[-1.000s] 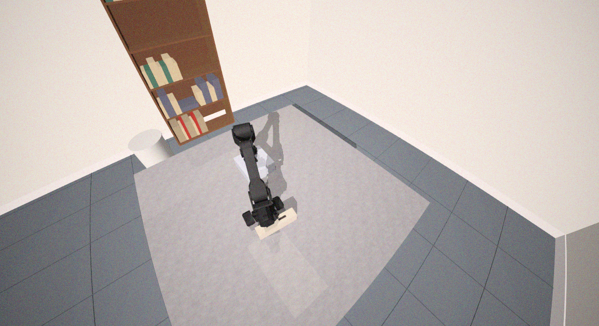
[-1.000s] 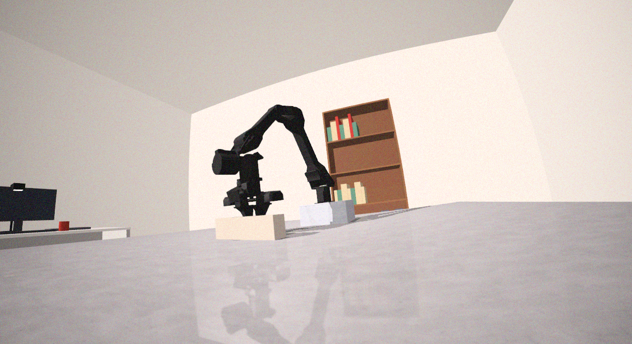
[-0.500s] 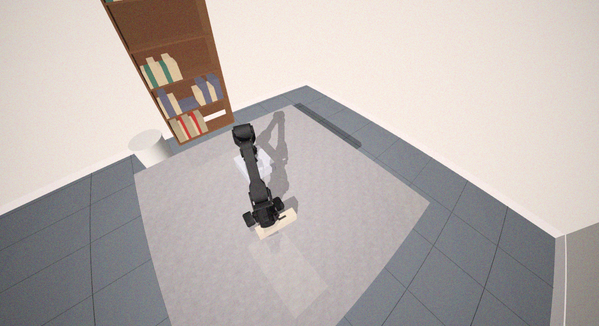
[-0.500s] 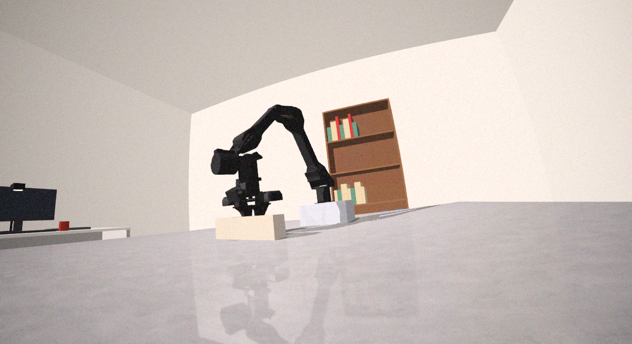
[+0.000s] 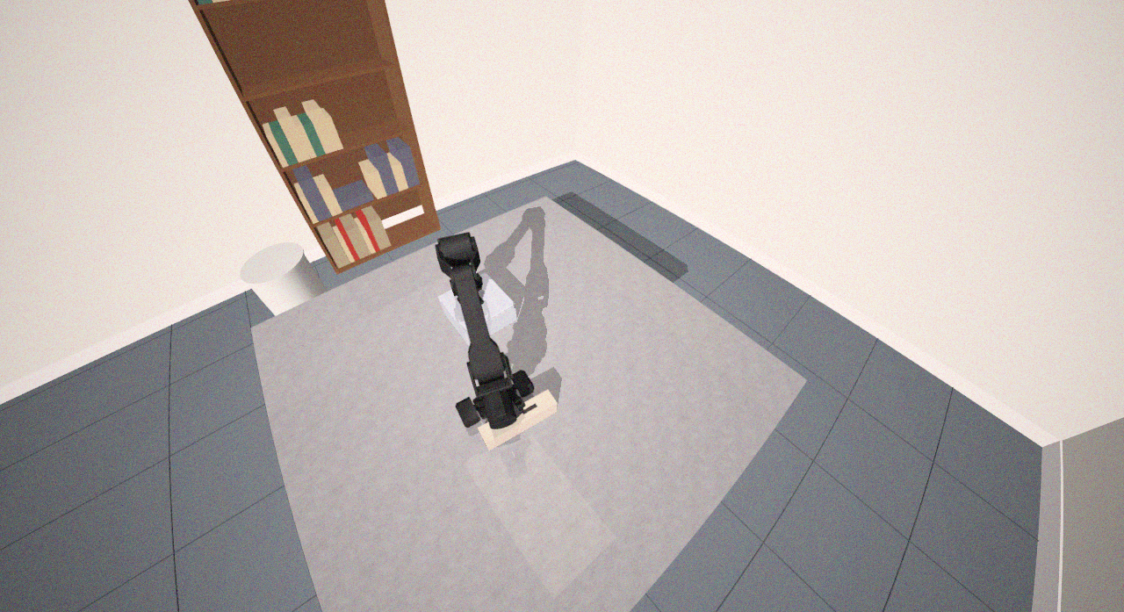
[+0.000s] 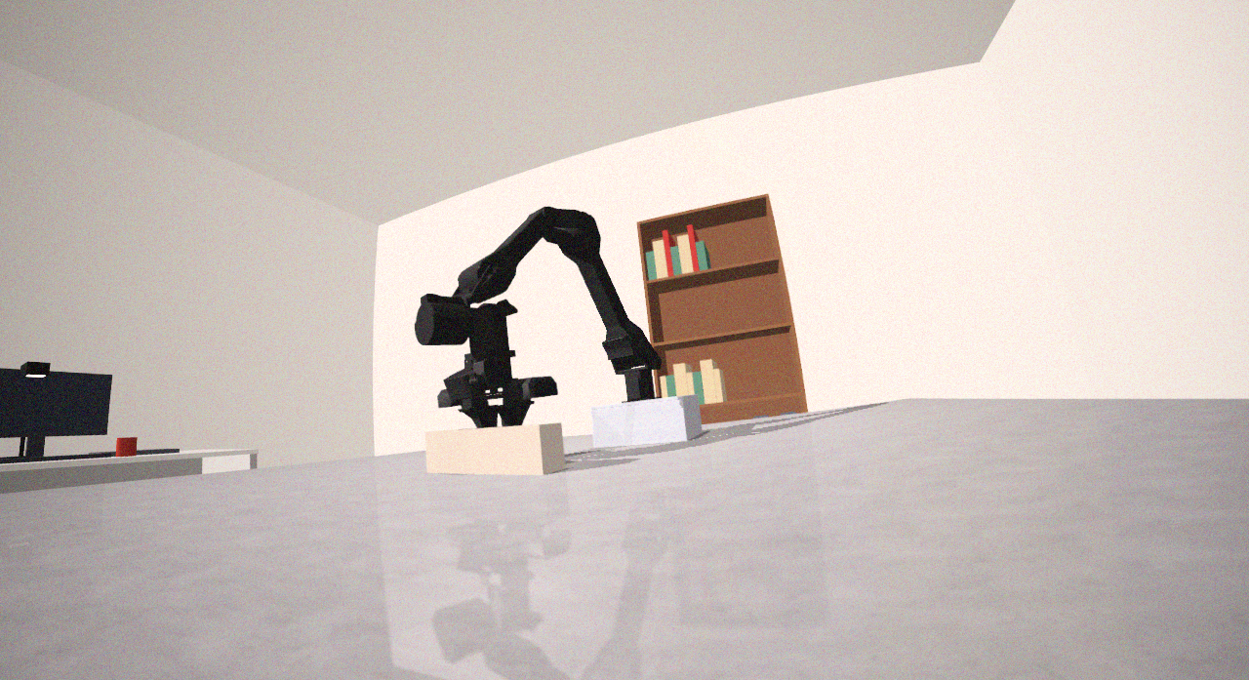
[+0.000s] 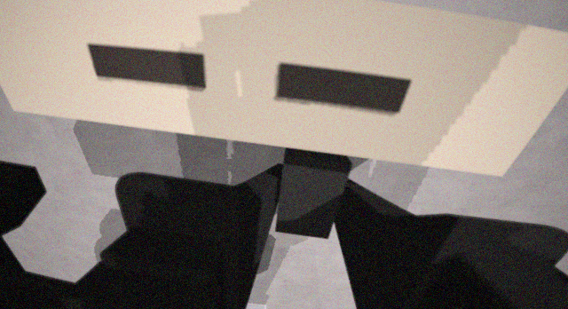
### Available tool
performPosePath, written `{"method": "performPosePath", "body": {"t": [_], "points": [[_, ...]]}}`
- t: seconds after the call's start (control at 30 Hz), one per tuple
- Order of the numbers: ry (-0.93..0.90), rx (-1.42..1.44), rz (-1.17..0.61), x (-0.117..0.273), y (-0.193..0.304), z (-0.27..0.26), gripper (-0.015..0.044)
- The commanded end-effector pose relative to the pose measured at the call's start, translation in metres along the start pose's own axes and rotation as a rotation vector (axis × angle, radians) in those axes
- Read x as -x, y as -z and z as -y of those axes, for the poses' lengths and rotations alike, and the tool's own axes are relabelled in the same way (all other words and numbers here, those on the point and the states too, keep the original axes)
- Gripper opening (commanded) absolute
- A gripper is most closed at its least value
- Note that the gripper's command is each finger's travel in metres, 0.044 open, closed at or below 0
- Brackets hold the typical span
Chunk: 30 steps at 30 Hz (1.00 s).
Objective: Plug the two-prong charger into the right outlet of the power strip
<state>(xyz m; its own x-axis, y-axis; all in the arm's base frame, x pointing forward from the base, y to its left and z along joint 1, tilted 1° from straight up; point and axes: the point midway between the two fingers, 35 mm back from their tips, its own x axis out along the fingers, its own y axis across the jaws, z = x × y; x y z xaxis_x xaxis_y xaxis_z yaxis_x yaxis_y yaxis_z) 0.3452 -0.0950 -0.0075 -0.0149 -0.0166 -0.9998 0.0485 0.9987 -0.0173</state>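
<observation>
"Nearest us, the tool (image 5: pixel 500 414) (image 6: pixel 496 420) (image 7: pixel 305 173), part-open, has the charger (image 7: pixel 312 195) gripped beside the strip (image 5: pixel 543 405) (image 6: pixel 493 451) (image 7: pixel 248 120)!"

"So grasp done! And beyond?"

"Both the strip's slots (image 7: pixel 148 66) (image 7: pixel 343 88) uncovered! Lining up and the straight push remain; prongs hidden!"

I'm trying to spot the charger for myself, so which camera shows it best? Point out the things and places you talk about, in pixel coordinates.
The wrist view: the dark charger (image 7: pixel 313 194) sits clearly between the fingers, though no prongs show. In the top and exterior views I can't make it out against the black arm.
</observation>
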Motion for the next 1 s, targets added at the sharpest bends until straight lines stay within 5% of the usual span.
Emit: {"method": "performPosePath", "body": {"t": [0.0, 0.97], "points": [[-0.001, -0.006, 0.008, 0.001, -0.003, 0.0, 0.0], [-0.001, -0.006, 0.009, 0.002, -0.014, 0.0, 0.0]]}}
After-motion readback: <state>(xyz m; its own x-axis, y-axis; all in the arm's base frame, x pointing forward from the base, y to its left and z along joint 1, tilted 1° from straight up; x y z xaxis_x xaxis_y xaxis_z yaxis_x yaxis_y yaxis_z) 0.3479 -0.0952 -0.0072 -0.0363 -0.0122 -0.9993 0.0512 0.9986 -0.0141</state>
